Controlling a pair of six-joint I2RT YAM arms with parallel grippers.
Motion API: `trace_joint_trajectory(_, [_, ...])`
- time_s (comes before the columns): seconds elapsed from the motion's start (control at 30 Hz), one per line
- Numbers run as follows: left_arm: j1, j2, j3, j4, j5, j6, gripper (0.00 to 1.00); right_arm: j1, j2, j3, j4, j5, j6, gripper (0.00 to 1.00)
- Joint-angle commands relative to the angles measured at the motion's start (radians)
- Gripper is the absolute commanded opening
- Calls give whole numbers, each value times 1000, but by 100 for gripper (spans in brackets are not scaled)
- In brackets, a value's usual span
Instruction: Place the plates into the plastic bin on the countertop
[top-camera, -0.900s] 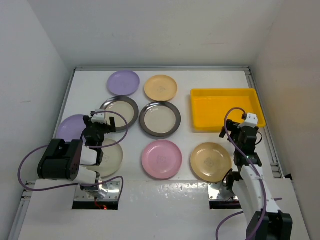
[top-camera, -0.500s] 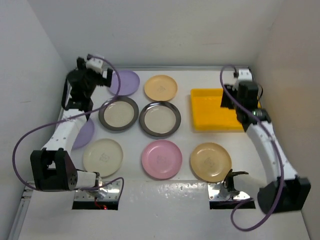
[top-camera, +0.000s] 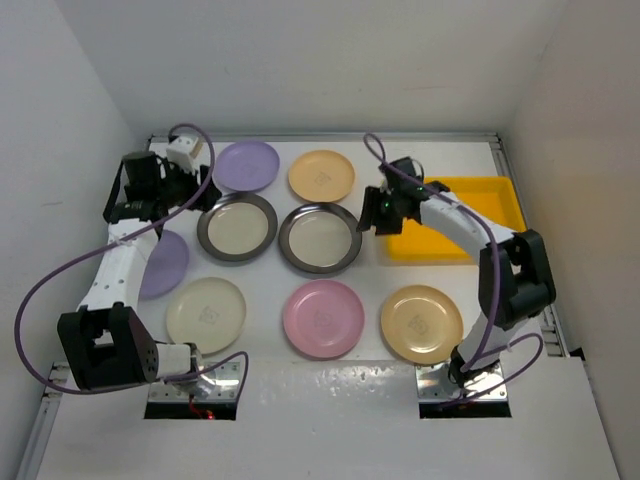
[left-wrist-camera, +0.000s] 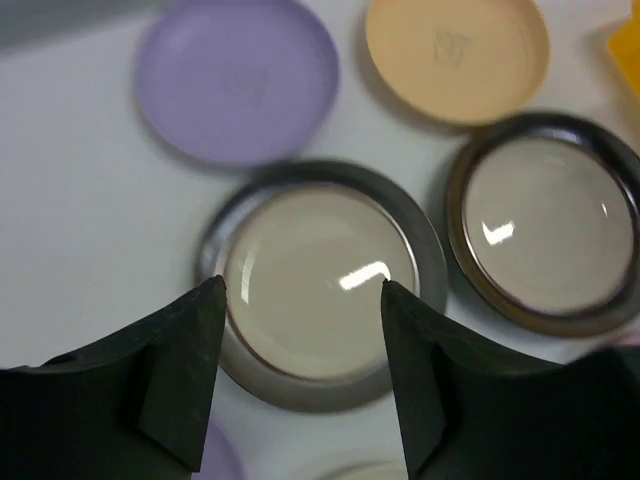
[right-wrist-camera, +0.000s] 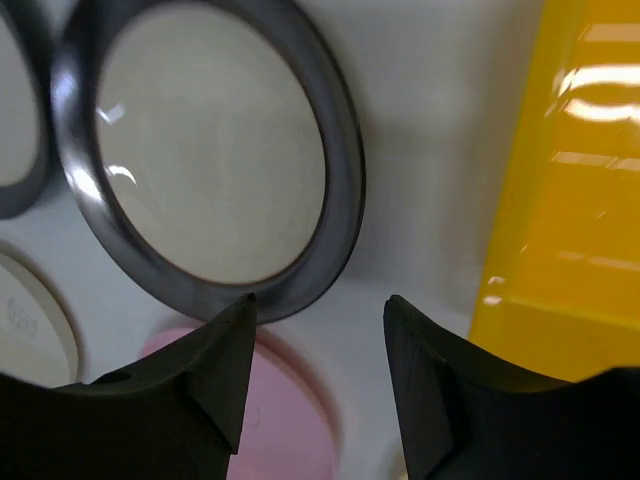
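While my left tool (left-wrist-camera: 300, 290) and right tool (right-wrist-camera: 318, 300) hang out over the tabletop (top-camera: 265, 280), three plates lie behind them in the near row: a cream plate (top-camera: 205, 315), a pink plate (top-camera: 322, 318) and a tan plate (top-camera: 421, 322). A lilac plate (top-camera: 168, 265) sits behind the left tool, partly under that arm. Left tool's fingers are spread, nothing between them, one dark-rimmed plate (left-wrist-camera: 318, 280) just below and ahead. Right tool is spread and empty too, the second dark-rimmed plate (right-wrist-camera: 210, 150) to its left, the yellow bin (right-wrist-camera: 590, 200) just to its right. Beyond the left tool: another lilac plate (left-wrist-camera: 235, 75) and a yellow-tan plate (left-wrist-camera: 455, 50). Every plate rests on the tabletop, outside the bin.
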Motion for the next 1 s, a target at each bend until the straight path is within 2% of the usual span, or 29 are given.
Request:
trace_joint_trajectory(0.0, [3, -39, -59, -84, 65, -18, 62, 70, -4, -73, 49, -60, 171, 53])
trace_joint_trajectory(0.2, [-6, -39, -114, -75, -16, 4, 65, 95, 36, -173, 146, -35, 300, 55])
trace_joint_trajectory(0.37, [-26, -39, -134, -44, -38, -8, 68, 110, 124, -177, 168, 29, 383, 54])
trace_joint_trajectory(0.5, [-26, -39, -153, -6, -29, -42, 69, 109, 170, -211, 288, 22, 406, 53])
trace_joint_trajectory(0.73, [-26, -59, -183, 3, 5, -64, 71, 115, 233, -171, 307, 71, 396, 45])
trace_joint_trajectory(0.83, [-26, -59, -183, 3, 5, -64, 71, 101, 266, -202, 375, 46, 418, 37])
trace_joint_trajectory(0.93, [-26, -59, -183, 13, 14, -64, 71, 92, 293, -205, 381, 25, 417, 16])
trace_joint_trajectory(0.97, [-26, -59, -183, 13, 14, -64, 71, 92, 289, -214, 382, 20, 409, 2])
